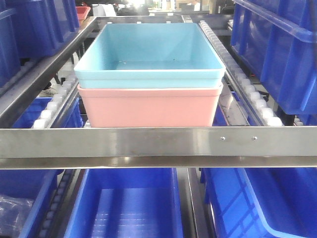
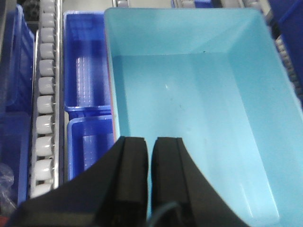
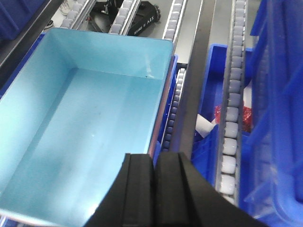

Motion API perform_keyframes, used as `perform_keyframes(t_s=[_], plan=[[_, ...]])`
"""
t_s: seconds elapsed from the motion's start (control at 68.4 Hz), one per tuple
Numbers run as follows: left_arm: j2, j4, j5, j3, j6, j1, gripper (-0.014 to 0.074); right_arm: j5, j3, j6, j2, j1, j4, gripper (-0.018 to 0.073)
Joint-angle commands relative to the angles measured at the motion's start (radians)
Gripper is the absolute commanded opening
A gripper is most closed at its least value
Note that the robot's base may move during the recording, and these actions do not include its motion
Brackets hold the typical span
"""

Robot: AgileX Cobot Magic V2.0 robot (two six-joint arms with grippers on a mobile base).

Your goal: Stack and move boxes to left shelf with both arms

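Left gripper (image 2: 149, 156): fingers nearly together, pinching the left wall of the light blue tub (image 1: 148, 52). Right gripper (image 3: 155, 172): fingers likewise pressed on the tub's right wall. The blue tub sits nested in the salmon pink tub (image 1: 148, 106), both on the left shelf (image 1: 158, 144) between roller rows (image 1: 250, 91), just behind the near front rail. Dark blue bins (image 1: 129, 208) lie below.

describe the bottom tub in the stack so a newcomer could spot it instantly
Find the flat steel front rail across the rack. Just behind it sits a stack of two tubs between the white roller rows. The lower tub is salmon pink, under the light blue tub; surrounding bins are dark blue.
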Motion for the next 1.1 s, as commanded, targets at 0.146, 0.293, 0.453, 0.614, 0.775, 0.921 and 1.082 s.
perform_keyframes(t_s=[0.146,0.293,0.453,0.614,0.775,0.921,1.082], plan=[[-0.284,0.015,-0.217,0.252,0.000,-0.004,0.0008,-0.184,0.147,-0.010,-0.179,-0.004,-0.041,0.0048],[-0.433,0.015,-0.275,0.408,0.000,-0.004,0.0008,-0.304,0.292,-0.010,-0.298,-0.004,-0.060,0.0048],[-0.629,0.050,-0.303,0.576,0.000,-0.004,0.0008,-0.353,0.428,-0.010,-0.441,-0.004,-0.063,0.0048],[-0.821,0.092,-0.354,0.726,0.000,-0.004,0.0008,-0.349,0.524,-0.010,-0.608,-0.004,-0.063,0.0048],[-1.005,0.094,-0.356,0.830,0.000,-0.004,0.0008,-0.307,0.585,-0.010,-0.755,-0.004,-0.063,0.0048],[-1.152,0.096,-0.356,0.895,0.000,-0.004,0.0008,-0.224,0.599,-0.010,-0.856,-0.004,-0.063,0.0048],[-1.228,0.096,-0.356,0.911,0.000,-0.004,0.0008,-0.212,0.599,-0.010,-0.896,-0.004,-0.063,0.0048]])
